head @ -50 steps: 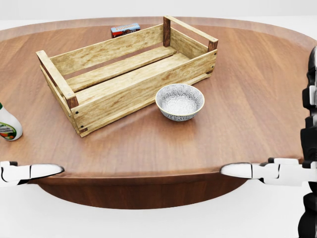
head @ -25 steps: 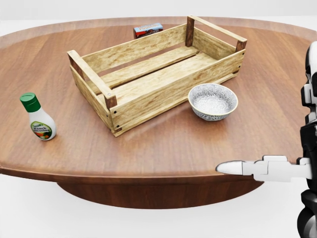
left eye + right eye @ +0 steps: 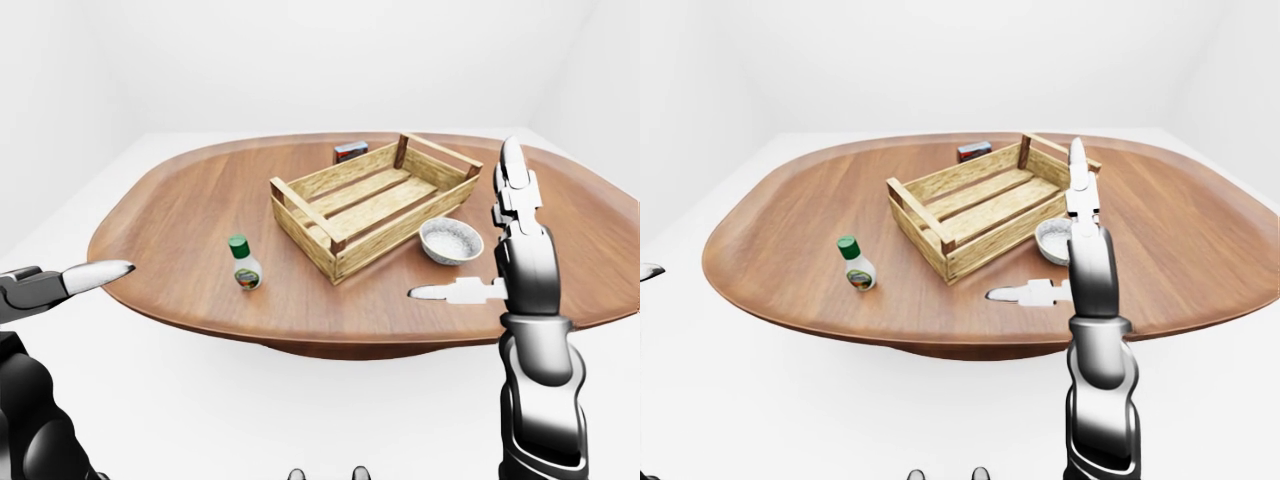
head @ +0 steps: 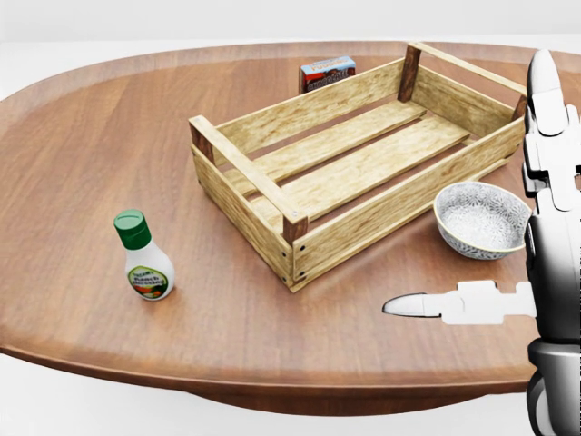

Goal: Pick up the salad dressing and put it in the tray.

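The salad dressing bottle [image 4: 143,259], white with a green cap, stands upright on the round wooden table [image 4: 82,136], left of the wooden tray [image 4: 243,166]. The tray is an empty slatted crate set at an angle. My right hand [image 3: 510,265] is open and held upright at the right of the views. Its fingers [image 4: 545,91] point up and its thumb [image 4: 413,305] points left over the table's near edge, far right of the bottle. My left hand [image 3: 60,285] is open off the table's left edge, well short of the bottle. It does not show in the head view.
A patterned grey bowl [image 4: 481,218] sits just right of the tray's near corner, by my right hand. A small red and blue box [image 4: 328,72] lies beyond the tray, toward the top of the head view.
The camera has moved: the whole head view has slid right and drawn nearer, bringing the bottle fully in. My right hand has come further into view. My left hand has left the head view.
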Tool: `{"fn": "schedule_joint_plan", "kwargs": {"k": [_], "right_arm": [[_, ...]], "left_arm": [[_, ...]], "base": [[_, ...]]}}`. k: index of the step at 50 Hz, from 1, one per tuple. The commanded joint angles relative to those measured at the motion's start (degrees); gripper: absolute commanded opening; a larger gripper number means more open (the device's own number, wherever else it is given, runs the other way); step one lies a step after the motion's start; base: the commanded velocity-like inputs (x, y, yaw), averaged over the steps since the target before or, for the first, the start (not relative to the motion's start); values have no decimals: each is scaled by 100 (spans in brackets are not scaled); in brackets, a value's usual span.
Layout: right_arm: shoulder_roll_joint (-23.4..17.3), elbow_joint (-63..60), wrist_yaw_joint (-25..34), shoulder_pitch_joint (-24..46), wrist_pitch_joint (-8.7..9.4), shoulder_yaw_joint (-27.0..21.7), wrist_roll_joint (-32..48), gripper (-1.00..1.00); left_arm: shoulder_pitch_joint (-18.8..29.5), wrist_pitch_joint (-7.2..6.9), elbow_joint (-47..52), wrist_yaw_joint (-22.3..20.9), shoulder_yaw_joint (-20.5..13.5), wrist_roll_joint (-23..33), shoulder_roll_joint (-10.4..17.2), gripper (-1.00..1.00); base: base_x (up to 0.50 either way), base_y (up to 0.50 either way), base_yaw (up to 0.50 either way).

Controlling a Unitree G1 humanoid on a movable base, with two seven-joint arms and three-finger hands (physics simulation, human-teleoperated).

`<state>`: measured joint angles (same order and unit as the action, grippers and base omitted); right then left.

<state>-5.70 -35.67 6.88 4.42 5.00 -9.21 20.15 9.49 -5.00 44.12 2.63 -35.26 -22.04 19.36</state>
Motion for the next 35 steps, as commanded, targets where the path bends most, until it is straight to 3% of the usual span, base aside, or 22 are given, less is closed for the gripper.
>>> {"fn": "schedule_joint_plan", "kwargs": {"k": [1,4,10,13,35], "right_arm": [[-12,113,37,27,0,9,248,100],[7,145,39,53,0,-19,209,100],[176,47,253,105,0,14,-1002,100],[164,-122,104,95,0,259,-842,100],[204,-203,35,14,0,379,-1088,100]], "left_arm": [[-15,0,-44,-22,-19,9,3,100],[-22,0,-60,-30,-2,28,-2,100],[-38,0,-141,-65,39,86,-29,100],[-46,0,-151,-79,53,106,-45,100],[-32,0,-94,-98,57,111,-60,100]], "base": [[32,47,0],[33,46,0],[44,22,0],[50,0,0],[50,0,0]]}}
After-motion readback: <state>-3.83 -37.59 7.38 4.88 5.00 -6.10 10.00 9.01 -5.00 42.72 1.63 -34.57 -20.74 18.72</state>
